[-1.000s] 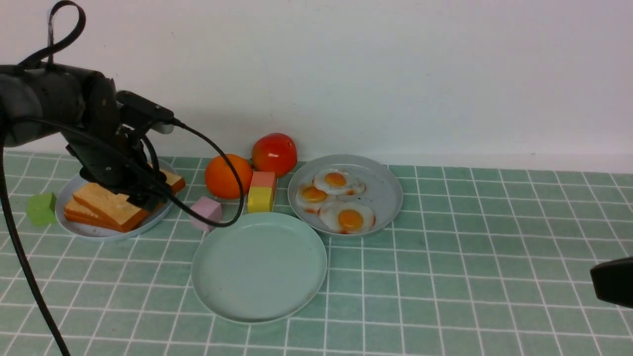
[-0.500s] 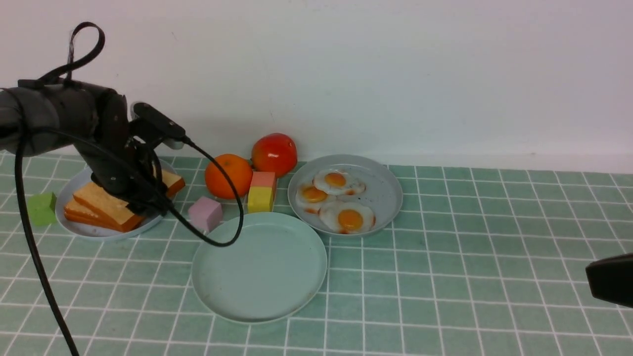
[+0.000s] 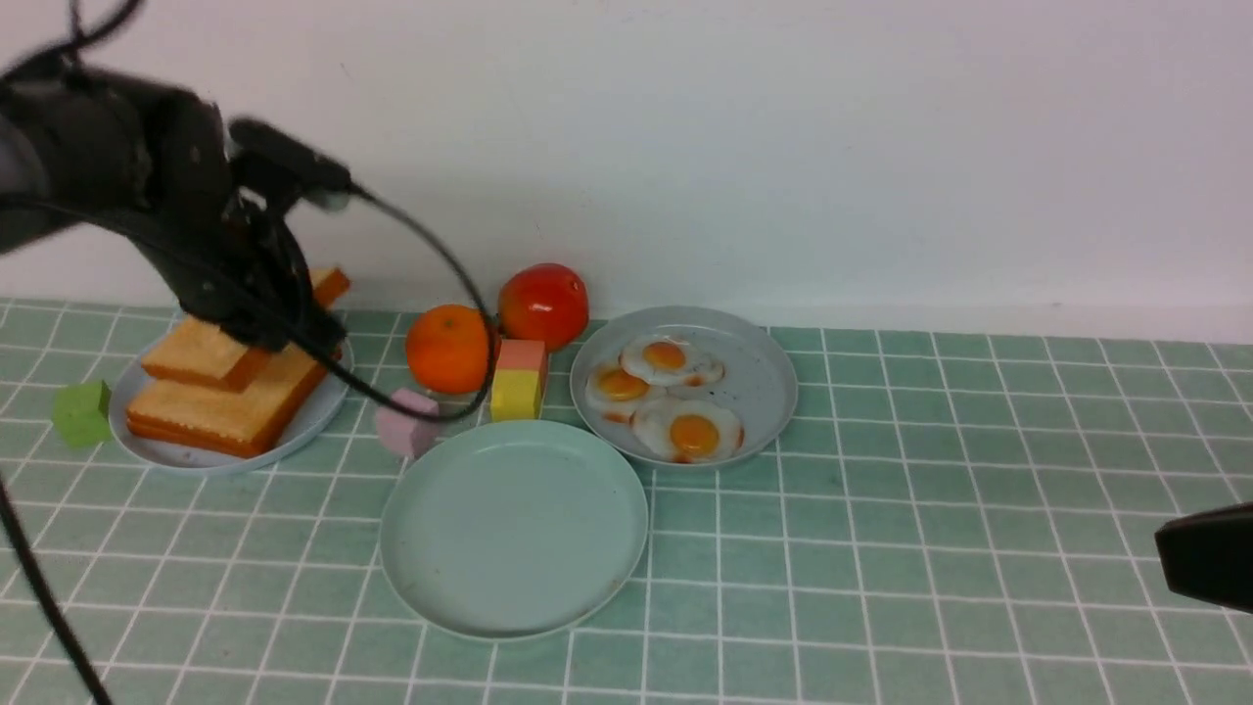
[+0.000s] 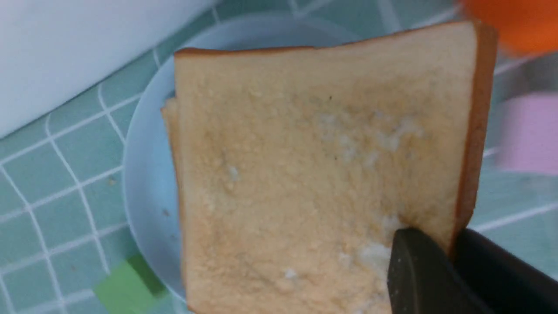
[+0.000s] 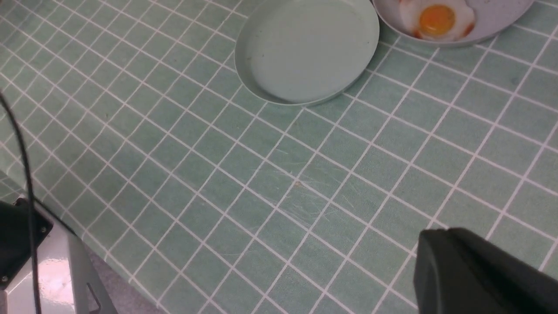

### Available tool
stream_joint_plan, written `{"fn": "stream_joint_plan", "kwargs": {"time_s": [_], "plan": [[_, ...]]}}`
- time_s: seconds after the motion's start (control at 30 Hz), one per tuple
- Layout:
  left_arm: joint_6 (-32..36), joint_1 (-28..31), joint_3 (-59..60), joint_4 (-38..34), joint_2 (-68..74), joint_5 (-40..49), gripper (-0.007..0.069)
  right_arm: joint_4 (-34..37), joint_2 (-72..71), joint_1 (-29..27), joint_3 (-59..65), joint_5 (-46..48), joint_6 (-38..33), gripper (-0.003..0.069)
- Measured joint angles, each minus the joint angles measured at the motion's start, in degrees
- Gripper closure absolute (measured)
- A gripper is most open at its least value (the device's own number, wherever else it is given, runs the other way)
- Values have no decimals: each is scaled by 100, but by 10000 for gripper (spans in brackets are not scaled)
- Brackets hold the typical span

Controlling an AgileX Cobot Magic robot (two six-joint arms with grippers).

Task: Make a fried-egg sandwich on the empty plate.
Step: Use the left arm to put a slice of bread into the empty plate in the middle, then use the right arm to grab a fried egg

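My left gripper (image 3: 294,331) is shut on the corner of a golden toast slice (image 3: 210,352) and holds it tilted just above the other toast slices (image 3: 230,413) on their blue-grey plate (image 3: 321,409). In the left wrist view the held slice (image 4: 314,165) fills the picture, pinched at its crust by my left gripper (image 4: 451,246). The empty mint-green plate (image 3: 514,529) sits at the centre front and also shows in the right wrist view (image 5: 305,48). Three fried eggs (image 3: 693,429) lie on a blue-grey plate (image 3: 759,377). My right gripper (image 3: 1209,553) is shut and empty, low at the right edge.
An orange (image 3: 447,348), a tomato (image 3: 543,304), a pink-and-yellow block (image 3: 519,380) and a pink cube (image 3: 406,431) stand between the toast plate and the egg plate. A green cube (image 3: 81,413) sits left of the toast plate. The wall runs behind.
My left gripper has risen with the top toast slice, lifting it off the stack. The right gripper has barely moved.
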Motion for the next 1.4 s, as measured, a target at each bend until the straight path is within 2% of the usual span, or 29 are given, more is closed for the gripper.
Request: {"fn": "stream_joint_plan", "kwargs": {"time_s": [0.07,0.17,0.23,0.27,0.37,0.5,0.7,0.87,0.97,1.0,1.03,1.1,1.2,1.23,1.33,1.37,1.4], "plan": [[-195,-256,71,-242,-321,239,561,0,0,0,0,0,-40,630],[-313,-1073,496,-480,-814,444,561,0,0,0,0,-5,-159,627],[-343,-1687,826,-453,-925,403,561,0,0,0,0,-5,-193,627],[-353,-1748,898,-431,-926,396,561,0,0,0,0,-5,-194,627],[-603,-2563,1378,35,-798,156,561,7,0,0,0,0,-212,624],[-1085,-2793,1475,557,-469,-166,561,98,0,0,0,96,-230,618],[-1235,-2800,1475,800,-93,-557,545,128,0,0,-6,272,-250,585],[-1267,-2800,1475,805,-22,-562,386,128,0,0,-6,183,-250,482],[-1267,-2800,1475,813,-68,-456,256,128,7,0,-6,15,-250,393],[-1267,-2800,1475,813,-77,-448,249,128,7,0,-6,1,-250,387],[-1267,-2800,1475,759,-166,-341,194,128,32,0,-6,-110,-250,351],[-1310,-2800,1475,585,-450,-196,159,141,134,0,-10,-328,-254,318],[-1539,-2800,1475,378,-953,-104,181,201,370,0,-18,-551,-254,311],[-1643,-2800,1476,311,-1192,-98,216,233,500,0,-33,-663,-261,312],[-2128,-2800,1660,40,-2475,-270,435,476,1383,0,-268,-965,-330,330],[-2128,-2800,1682,26,-2550,-290,449,486,1383,0,-288,-974,-342,332],[-2275,-2800,1970,-80,-3226,-453,571,598,1912,0,-459,-1027,-395,344]]}}
